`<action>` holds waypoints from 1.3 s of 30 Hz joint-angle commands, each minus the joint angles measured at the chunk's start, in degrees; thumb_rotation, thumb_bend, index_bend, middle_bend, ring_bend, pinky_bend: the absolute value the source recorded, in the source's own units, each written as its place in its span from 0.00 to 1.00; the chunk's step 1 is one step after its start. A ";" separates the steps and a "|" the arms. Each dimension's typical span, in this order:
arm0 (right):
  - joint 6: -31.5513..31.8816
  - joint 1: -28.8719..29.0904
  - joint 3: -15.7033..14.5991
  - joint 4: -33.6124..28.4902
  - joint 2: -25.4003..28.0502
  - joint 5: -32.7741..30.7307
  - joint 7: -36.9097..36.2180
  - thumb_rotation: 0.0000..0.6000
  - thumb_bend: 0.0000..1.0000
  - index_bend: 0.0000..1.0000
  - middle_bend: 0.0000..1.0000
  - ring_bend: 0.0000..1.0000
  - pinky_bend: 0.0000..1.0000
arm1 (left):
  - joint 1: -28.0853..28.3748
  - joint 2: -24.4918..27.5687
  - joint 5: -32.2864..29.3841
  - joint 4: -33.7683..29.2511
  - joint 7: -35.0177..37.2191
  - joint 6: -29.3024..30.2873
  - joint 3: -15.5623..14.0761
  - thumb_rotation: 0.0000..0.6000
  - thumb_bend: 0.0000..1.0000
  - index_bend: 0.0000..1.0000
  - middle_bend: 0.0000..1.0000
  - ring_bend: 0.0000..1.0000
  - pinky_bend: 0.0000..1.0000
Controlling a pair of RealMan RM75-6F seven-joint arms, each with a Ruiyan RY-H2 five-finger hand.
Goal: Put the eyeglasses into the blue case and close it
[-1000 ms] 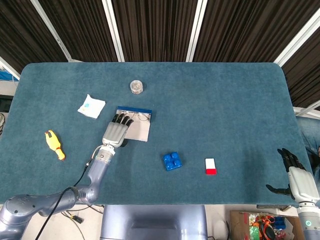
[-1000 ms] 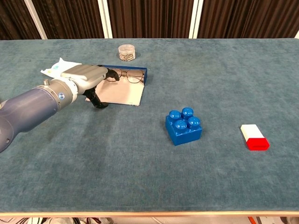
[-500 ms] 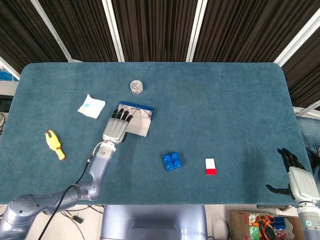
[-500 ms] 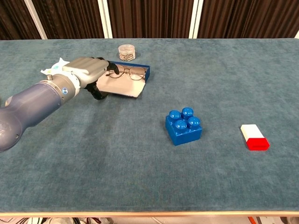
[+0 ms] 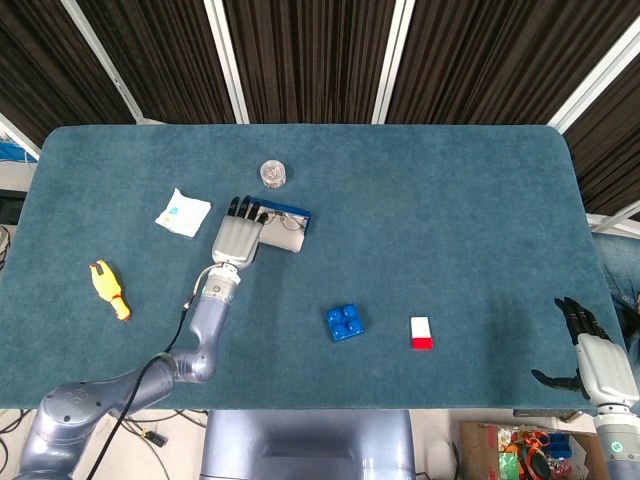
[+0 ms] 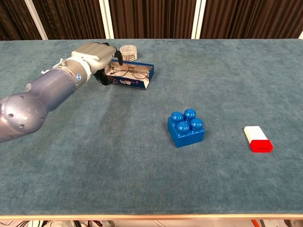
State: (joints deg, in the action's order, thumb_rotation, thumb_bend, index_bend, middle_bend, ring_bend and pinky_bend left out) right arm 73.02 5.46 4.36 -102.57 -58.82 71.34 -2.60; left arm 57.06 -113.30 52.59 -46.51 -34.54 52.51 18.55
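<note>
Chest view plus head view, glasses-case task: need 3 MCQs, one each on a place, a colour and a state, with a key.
1. Where are the thin-framed eyeglasses?
A. Inside the blue rectangular case
B. Beside the blue four-stud toy brick
C. On the white folded packet

2. What colours is the small flat block near the table's right side?
A. Yellow and orange
B. White and red
C. All blue

3. What state is the case's lid in?
A. Fully closed
B. Lying flat on the teal felt table
C. Raised partway, with the left robot hand on it

Key: 1 A, the glasses show inside the case in the chest view. 2 B, one end is white and the other red. 3 C, the lid stands tilted at the hand and the glasses can be seen behind it.
</note>
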 commanded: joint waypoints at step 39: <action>-1.00 0.24 0.10 -1.34 0.55 -1.88 0.63 1.00 0.10 0.00 0.00 0.00 0.17 | -1.69 -1.86 2.01 2.43 3.29 -0.12 1.29 1.00 0.47 0.59 0.13 0.01 0.06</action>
State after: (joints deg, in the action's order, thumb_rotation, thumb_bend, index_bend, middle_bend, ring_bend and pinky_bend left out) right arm 72.02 5.71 4.47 -103.91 -58.28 69.46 -1.97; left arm 55.94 -115.74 54.58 -42.85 -31.26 52.36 20.08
